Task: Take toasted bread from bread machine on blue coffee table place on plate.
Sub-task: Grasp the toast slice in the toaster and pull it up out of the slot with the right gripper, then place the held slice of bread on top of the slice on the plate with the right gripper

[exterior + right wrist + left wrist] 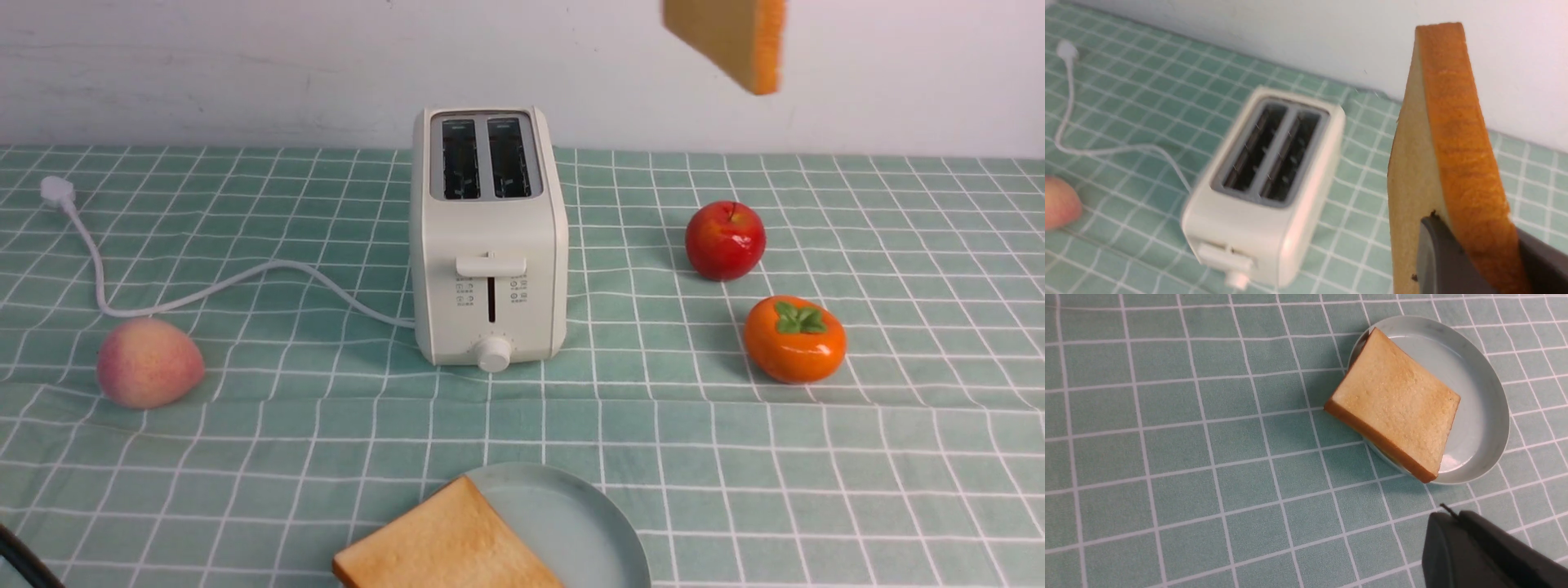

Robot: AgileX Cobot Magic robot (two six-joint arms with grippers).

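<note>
The cream-white bread machine (pixel 488 237) stands mid-table on the mint-green grid cloth (pixel 245 457) with both slots empty; it also shows in the right wrist view (pixel 1265 183). One toast slice (pixel 445 539) lies on the pale blue-green plate (pixel 588 523) at the front, overhanging its left rim; the left wrist view shows this slice (pixel 1396 404) and the plate (pixel 1478 428). My right gripper (pixel 1474 245) is shut on the second toast slice (pixel 1445 155), held on edge high above the table to the toaster's right (pixel 735 37). My left gripper (pixel 1449 516) is shut and empty, beside the plate.
A peach (pixel 149 362) lies at the left. A red apple (pixel 725 241) and an orange persimmon (pixel 794 339) sit right of the toaster. The white power cord (pixel 204 286) trails left to its plug (pixel 57 192). A white wall backs the table.
</note>
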